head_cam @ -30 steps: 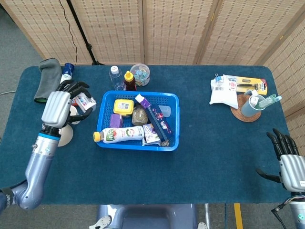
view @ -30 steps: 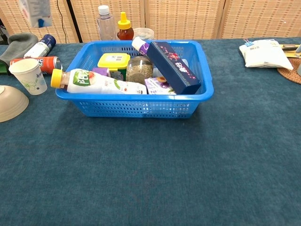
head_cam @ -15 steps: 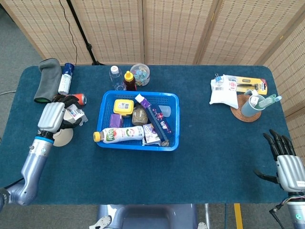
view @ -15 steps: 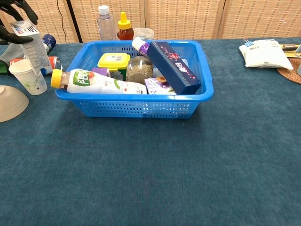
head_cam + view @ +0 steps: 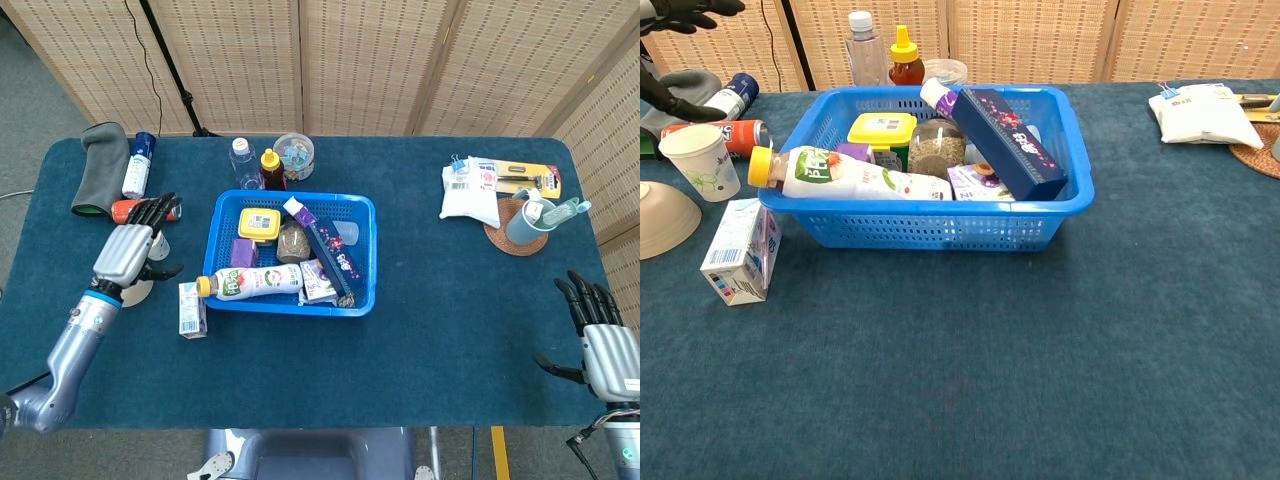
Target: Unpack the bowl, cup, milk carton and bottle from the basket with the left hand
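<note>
Released half a second ago, the milk carton now lies on the table just beside the basket. Its print is too small to read. My left hand hovers above the cup, fingers spread and empty. The bottle, label letters unclear, lies in the basket. My right hand is spread too.

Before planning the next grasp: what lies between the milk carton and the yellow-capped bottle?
Only the basket wall separates milk carton and bottle, in the chest view.
</note>
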Available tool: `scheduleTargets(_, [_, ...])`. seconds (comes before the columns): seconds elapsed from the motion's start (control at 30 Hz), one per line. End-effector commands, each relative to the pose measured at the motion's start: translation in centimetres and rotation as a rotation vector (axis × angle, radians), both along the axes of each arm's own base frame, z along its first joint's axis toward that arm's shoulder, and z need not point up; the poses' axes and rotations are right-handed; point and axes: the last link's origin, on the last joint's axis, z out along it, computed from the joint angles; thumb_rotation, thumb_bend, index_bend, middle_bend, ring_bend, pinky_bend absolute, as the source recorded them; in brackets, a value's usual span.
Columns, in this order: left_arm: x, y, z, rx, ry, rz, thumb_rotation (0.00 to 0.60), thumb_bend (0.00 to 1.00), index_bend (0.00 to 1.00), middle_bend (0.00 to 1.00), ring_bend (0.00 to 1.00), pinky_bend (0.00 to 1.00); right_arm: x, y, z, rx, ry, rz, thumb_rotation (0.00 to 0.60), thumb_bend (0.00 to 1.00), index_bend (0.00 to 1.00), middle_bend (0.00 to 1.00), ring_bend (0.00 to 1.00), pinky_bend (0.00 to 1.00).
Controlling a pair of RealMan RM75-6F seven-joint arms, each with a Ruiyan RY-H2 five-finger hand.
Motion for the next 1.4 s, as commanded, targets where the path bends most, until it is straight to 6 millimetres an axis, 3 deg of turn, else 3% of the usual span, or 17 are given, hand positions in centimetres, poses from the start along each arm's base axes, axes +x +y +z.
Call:
scheduleTargets(0.03, [-0.5,-1.8,-0.1,-0.057,0.031,-0.069,0.600,0.20,0.00,0.00,0.00,0.00,0.0,0.0,0.0,-0.001,0.000,0.001,0.600,0.00,0.00,0.00,0.00,0.00])
scheduleTargets(0.23, [-1.5,-4.1,-1.2,-0.129,0.088,-0.107,0.600,0.20,0.00,0.00,0.00,0.00,0.0,0.1,0.1,-0.002,-0.003,0.002,0.600,0.00,0.00,0.00,0.00,0.00])
scheduleTargets(0.5, [-2.5,-4.2,-2.1,-0.134,0.092,-0.077,0.600,0.20,0.00,0.00,0.00,0.00,0.0,0.0,0.2,0.000,-0.007,0.001,0.600,0.00,0.00,0.00,0.00,0.00])
scheduleTargets(0.93, [0.8,-2.6,-5.7,-0.146,0.069,-0.103,0.600,0.22,0.00,0.00,0.00,0.00,-0.1,0.0,0.1,0.001,-0.005,-0.001,0.600,0.00,0.00,0.00,0.00,0.00])
scheduleTargets(1.27, [1.8,-1.8,-6.1,-0.136,0.088,-0.088,0.600,0.24,0.00,0.00,0.00,0.03,-0.2,-0.1,0.1,0.007,-0.009,-0.004,0.600,0.00,0.00,0.00,0.00,0.00])
scheduleTargets(1.4, [1.9,-1.6,-6.4,-0.145,0.096,-0.075,0.600,0.25,0.04,0.00,0.02,0.11,-0.2,-0.1,0.1,0.010,-0.011,-0.003,0.600,0.00,0.00,0.00,0.00,0.00])
